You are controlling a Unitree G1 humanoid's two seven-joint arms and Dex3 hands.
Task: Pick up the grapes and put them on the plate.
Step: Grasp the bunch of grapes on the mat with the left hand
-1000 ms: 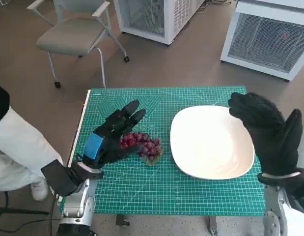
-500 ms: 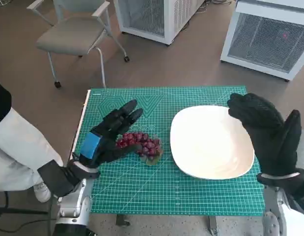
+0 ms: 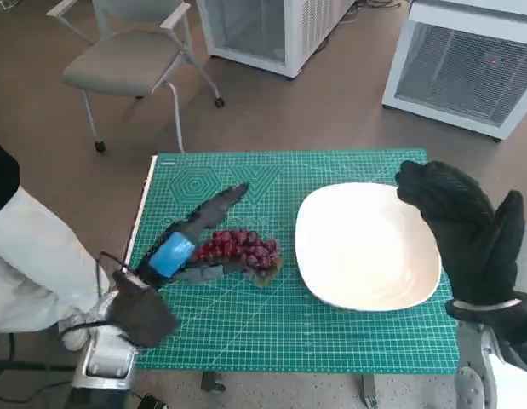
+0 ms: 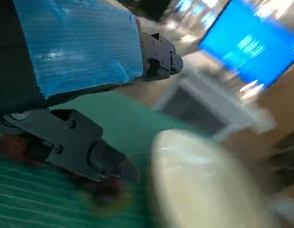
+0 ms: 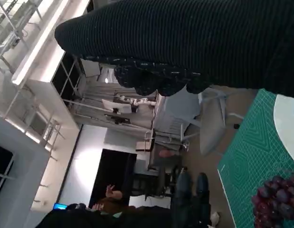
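A bunch of dark red grapes lies on the green cutting mat, just left of the white plate. My left hand hovers on its side above the bunch's left end. Its fingers stretch along the far side, and a thumb reaches along the near side. The grapes rest on the mat, not lifted. The left wrist view is blurred, showing grapes under the black fingers and the pale plate. My gloved right hand hovers open over the plate's right edge. The grapes also show in the right wrist view.
The mat covers the small table, whose left edge is close to my left hand. A grey chair and white cabinets stand on the floor beyond. A person in white is at the left.
My left hand has turned onto its side and sunk lower above the grapes, its forearm swinging out to the left. The grapes, the plate and my right hand have stayed put.
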